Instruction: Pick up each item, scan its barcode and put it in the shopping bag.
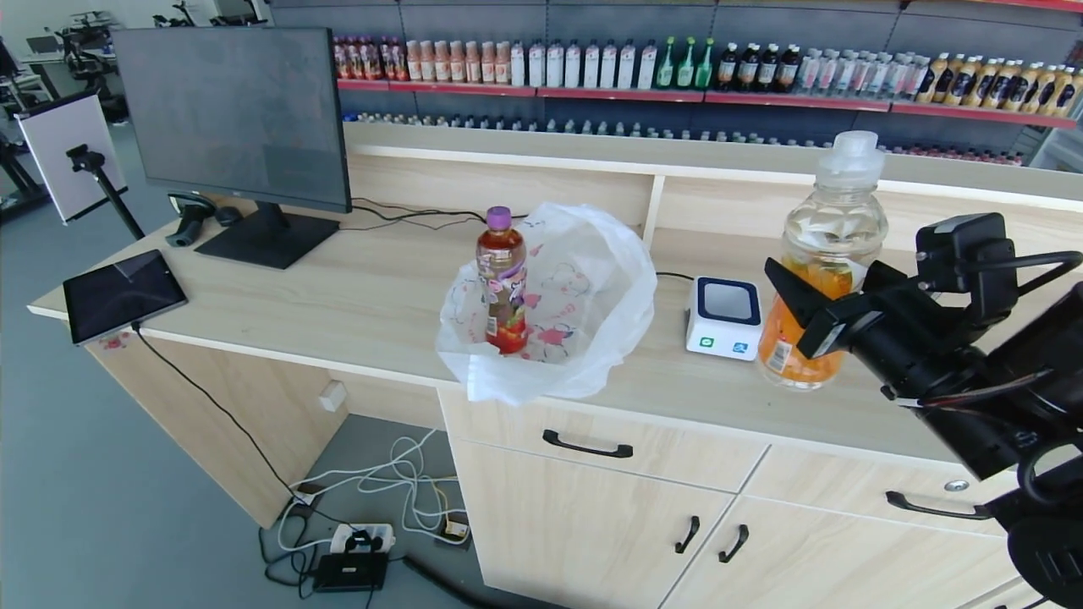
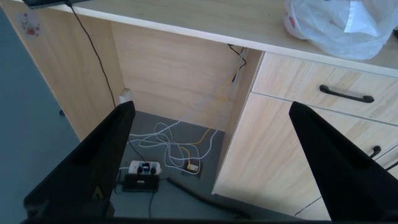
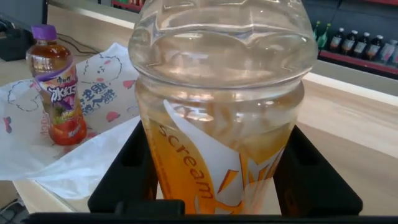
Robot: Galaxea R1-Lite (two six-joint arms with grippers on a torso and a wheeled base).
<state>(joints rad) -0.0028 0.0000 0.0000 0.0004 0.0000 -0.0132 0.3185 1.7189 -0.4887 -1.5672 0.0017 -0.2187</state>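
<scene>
Our right gripper (image 3: 217,171) clasps the orange bottle (image 1: 833,228), upright above the counter (image 1: 381,296). Next, we judge: carry it left, put it in the shopping bag. Our left gripper (image 2: 211,109) gapes wide.

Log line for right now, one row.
right gripper shut on orange-label bottle beside scanner | left gripper open | purple-cap bottle upright in shopping bag
</scene>
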